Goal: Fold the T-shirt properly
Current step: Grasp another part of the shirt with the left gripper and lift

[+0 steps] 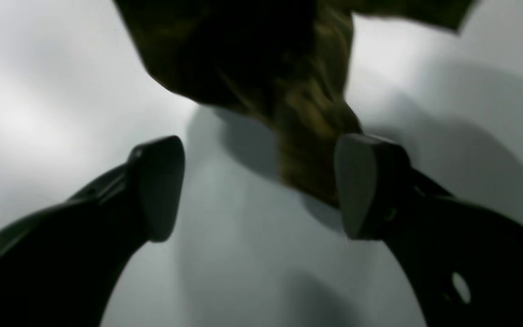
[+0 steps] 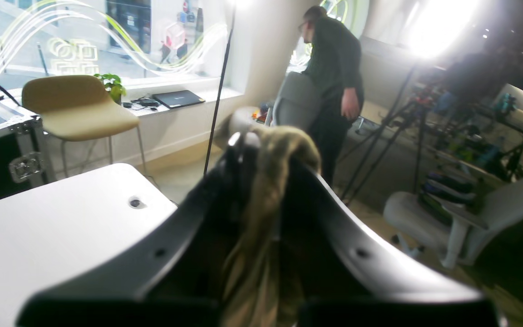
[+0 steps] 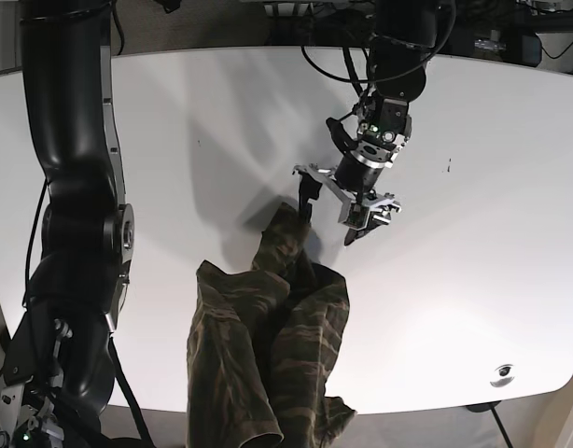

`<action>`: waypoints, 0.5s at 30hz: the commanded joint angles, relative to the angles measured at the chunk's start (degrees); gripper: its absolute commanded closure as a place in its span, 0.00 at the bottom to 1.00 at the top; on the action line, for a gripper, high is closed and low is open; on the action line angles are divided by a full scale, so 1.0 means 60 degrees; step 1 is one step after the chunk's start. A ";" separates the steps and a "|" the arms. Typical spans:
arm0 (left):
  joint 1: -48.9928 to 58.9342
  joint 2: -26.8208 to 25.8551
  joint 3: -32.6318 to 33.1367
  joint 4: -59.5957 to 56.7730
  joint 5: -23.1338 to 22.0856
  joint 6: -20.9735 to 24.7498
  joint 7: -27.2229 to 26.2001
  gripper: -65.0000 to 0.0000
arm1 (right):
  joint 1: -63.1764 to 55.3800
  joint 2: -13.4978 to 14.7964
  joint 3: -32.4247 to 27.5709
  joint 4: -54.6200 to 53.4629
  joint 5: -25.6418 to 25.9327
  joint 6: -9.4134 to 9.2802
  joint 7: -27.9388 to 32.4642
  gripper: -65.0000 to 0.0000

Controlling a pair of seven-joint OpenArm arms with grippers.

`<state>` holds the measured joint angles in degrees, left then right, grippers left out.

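- The T-shirt (image 3: 268, 345) hangs crumpled at 6 o'clock over the counter (image 3: 473, 280).
- Left gripper (image 3: 341, 207): jaws apart, empty, hovering at the shirt's 12 o'clock tip.
- Right gripper (image 2: 261, 181): jaws clamped on cloth.
- Grip one layer at the tip, then spread the shirt flat.

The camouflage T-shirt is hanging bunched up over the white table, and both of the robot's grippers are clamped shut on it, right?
Not quite. The left gripper is open beside the camouflage T-shirt, as the left wrist view shows. Only the right gripper is shut on cloth. The shirt does hang bunched over the white table.
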<state>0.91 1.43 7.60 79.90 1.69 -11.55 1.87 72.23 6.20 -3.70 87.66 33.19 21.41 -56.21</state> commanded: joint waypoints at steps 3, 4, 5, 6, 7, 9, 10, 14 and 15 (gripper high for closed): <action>-0.0539 0.0135 0.0881 -0.0679 -0.0085 -0.0119 -0.0260 0.26 | 0.0429 -0.0014 0.0053 0.0094 0.0058 -0.0015 0.0364 0.97; -0.0554 0.0135 0.1130 -0.0869 -0.0041 -0.0104 -0.0260 0.26 | 0.0429 -0.0014 0.0053 0.0094 0.0058 0.0000 0.0364 0.97; -0.0598 0.0135 0.1320 -0.1148 -0.0026 -0.0060 -0.0260 0.26 | 0.0429 0.0000 0.0053 0.0094 0.0058 0.0014 0.0364 0.97; -0.0774 0.0135 0.1335 -0.1338 -0.0026 -0.0060 -0.0260 0.26 | 0.0429 0.0000 0.0053 0.0094 0.0058 0.0029 0.0364 0.97; -0.1067 0.0135 0.1335 -0.1763 -0.0041 -0.0060 -0.0260 0.26 | 0.0429 0.0000 0.0053 0.0094 0.0058 0.0029 0.0364 0.97; -0.1419 0.0164 0.1350 -0.2569 -0.0070 -0.0060 -0.0260 0.26 | 0.0429 0.0000 0.0053 0.0094 0.0058 0.0029 0.0364 0.97; -0.1609 0.0282 0.1350 -0.2935 -0.0070 -0.0060 -0.0260 0.26 | 0.0429 0.0015 0.0053 0.0094 0.0058 0.0029 0.0364 0.97; -0.2078 0.0589 0.1350 -0.3932 -0.0011 -0.0045 -0.0260 0.27 | 0.0429 0.0176 0.0053 0.0094 0.0058 0.0044 0.0364 0.97; -0.2195 0.0589 0.1350 -0.4137 -0.0011 -0.0045 -0.0260 0.32 | 0.0429 0.0191 0.0053 0.0094 0.0058 0.0044 0.0364 0.97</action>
<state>-11.90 5.08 15.70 54.89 1.69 -11.55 -2.13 72.23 7.35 -3.75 87.66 33.21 21.67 -56.23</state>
